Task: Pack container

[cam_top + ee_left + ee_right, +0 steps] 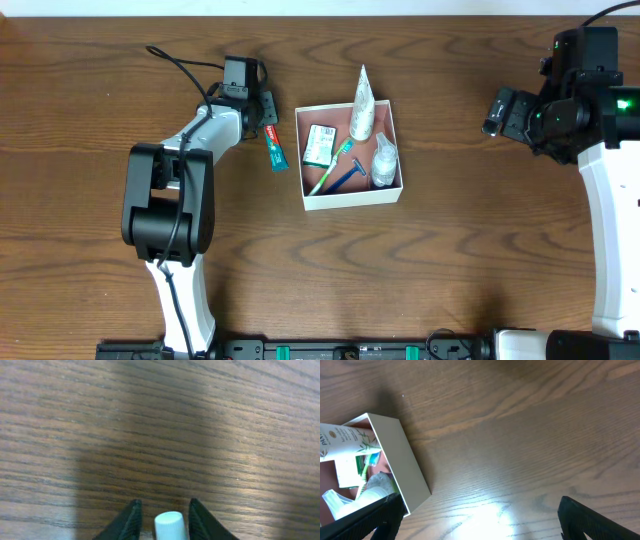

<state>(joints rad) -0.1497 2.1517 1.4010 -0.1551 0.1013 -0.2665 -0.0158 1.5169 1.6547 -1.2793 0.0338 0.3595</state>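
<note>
The container (350,196) is a shallow white box with a reddish-brown inside at the table's middle. It holds a white tube (361,105), a green-and-white packet (319,145), a green toothbrush (330,172), a blue razor (350,175) and a small clear bottle (384,162). A green-and-red toothpaste tube (276,150) lies on the table just left of it. My left gripper (262,110) is at the tube's upper end; in the left wrist view its fingers (165,510) are partly open around the tube's white cap (170,525). My right gripper (500,112) hangs wide open and empty to the right of the box.
The right wrist view shows the box's white side wall (402,460) at left, with bare wood between the spread fingers (480,515). The left arm's black cable (180,65) loops over the table at back left.
</note>
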